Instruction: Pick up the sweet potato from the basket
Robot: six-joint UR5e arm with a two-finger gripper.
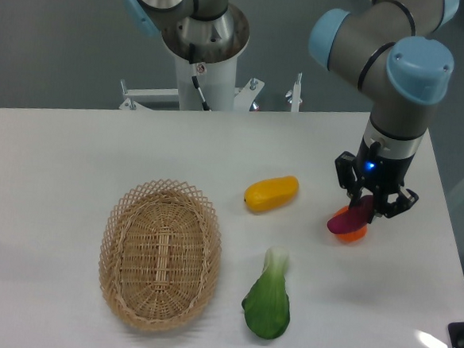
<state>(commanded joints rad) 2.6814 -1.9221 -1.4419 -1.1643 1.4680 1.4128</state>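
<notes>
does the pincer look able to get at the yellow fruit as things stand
Probably not right away: the pincer appears shut on the sweet potato, over the orange. The way to the yellow fruit is otherwise open table.

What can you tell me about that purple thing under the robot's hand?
It is the sweet potato: small, oblong, smooth, dark magenta, with tapered ends. It lies tilted, its upper end between the fingers of the hand, which appears shut on it. Its lower end overlaps an orange on the table; whether they touch is unclear. It is outside the empty basket, far to that basket's right.
</notes>
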